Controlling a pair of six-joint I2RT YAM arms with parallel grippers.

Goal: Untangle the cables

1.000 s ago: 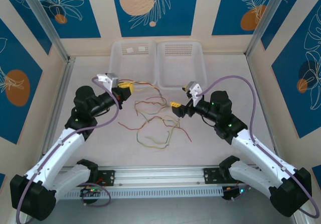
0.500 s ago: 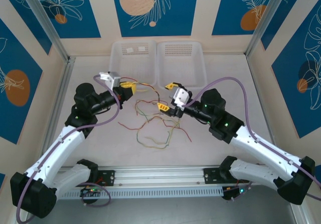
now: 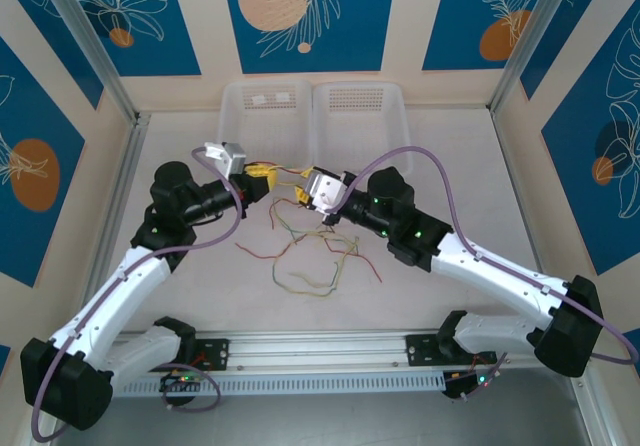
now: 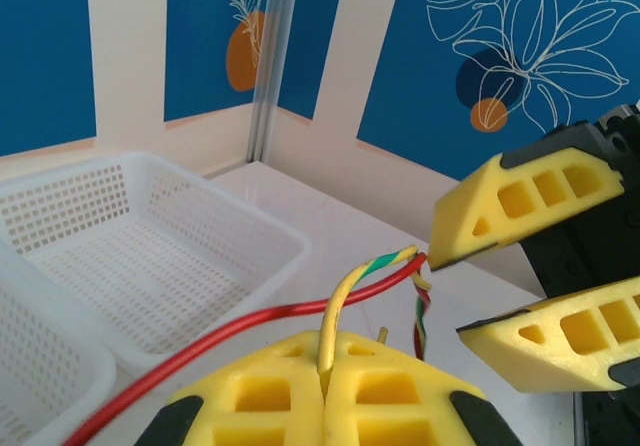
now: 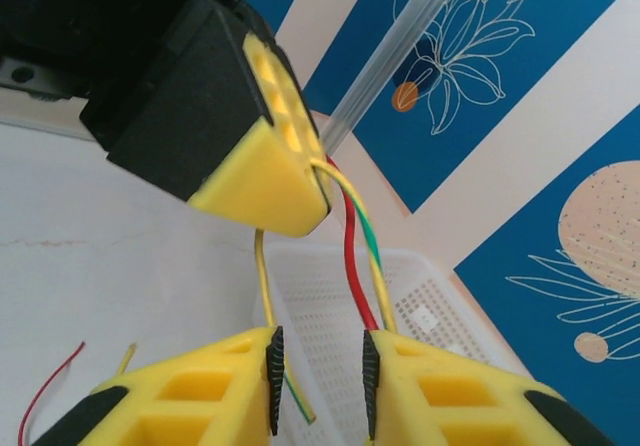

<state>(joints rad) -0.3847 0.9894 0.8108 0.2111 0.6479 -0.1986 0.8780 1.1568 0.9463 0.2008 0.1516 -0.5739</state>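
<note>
A tangle of thin red and yellow-green cables (image 3: 312,249) lies mid-table, and some strands rise from it to my two grippers. My left gripper (image 3: 262,176) is shut on a yellow-green cable (image 4: 336,311), which is pinched between its fingertips (image 4: 325,351). A red cable (image 4: 250,321) runs just behind them. My right gripper (image 3: 303,196) sits tip to tip with the left one. Its jaws (image 5: 320,371) are open with a narrow gap. A red strand (image 5: 350,256) and a yellow-green strand (image 5: 372,251) run from the left finger (image 5: 262,181) into that gap, along one pad.
Two white perforated baskets (image 3: 262,94) (image 3: 362,94) stand side by side at the back of the table, right behind the grippers. One basket wall (image 4: 215,266) is close to the left fingers. Panelled walls with aluminium posts close in the sides.
The right arm has swung left across the table to meet the left gripper, and its jaws have narrowed around the raised strands. The left gripper has stayed shut and barely moved.
</note>
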